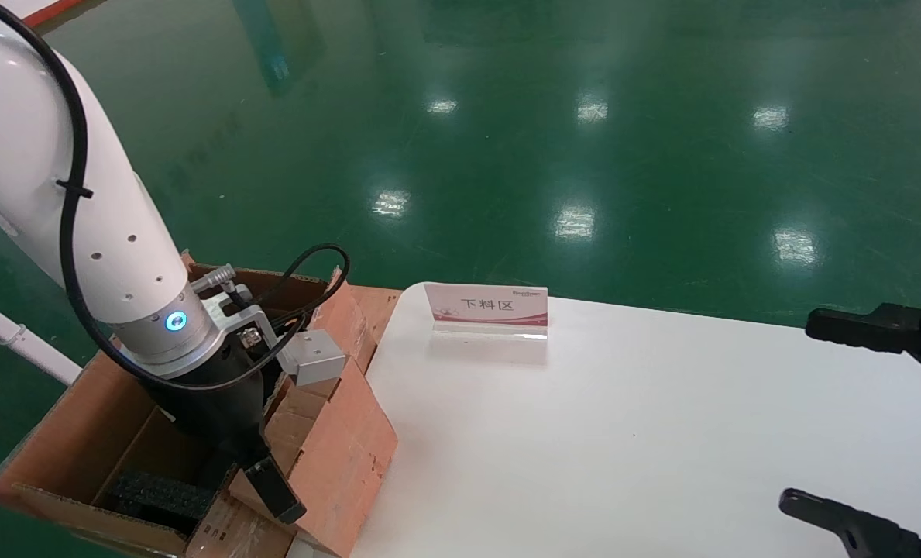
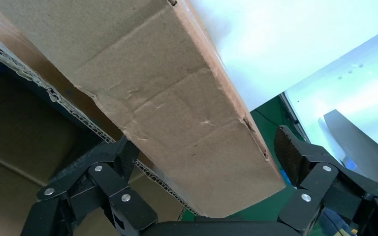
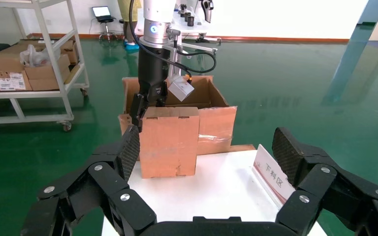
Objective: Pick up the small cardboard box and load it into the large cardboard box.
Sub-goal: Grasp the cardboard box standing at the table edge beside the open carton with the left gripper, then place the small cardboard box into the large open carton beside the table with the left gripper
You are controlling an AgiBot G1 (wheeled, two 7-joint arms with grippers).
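The small cardboard box (image 1: 336, 442) (image 3: 169, 142) is reddish-brown and stands on end at the table's left edge, against the large cardboard box (image 1: 65, 434) (image 3: 211, 93). My left gripper (image 1: 278, 488) (image 3: 140, 105) reaches down at the small box on the carton side. In the left wrist view the left gripper (image 2: 206, 155) is open wide around the small box (image 2: 177, 98), with a gap at one pad (image 2: 288, 152). Over the table's right edge my right gripper (image 1: 799, 409) (image 3: 206, 147) hangs open and holds nothing.
Black foam (image 1: 162, 492) lies inside the large carton, and its taped flap (image 3: 216, 130) hangs toward the table. A white and red sign (image 1: 487, 308) (image 3: 273, 174) stands on the white table (image 1: 623, 434). A shelf trolley (image 3: 29, 64) with cartons stands on the green floor beyond.
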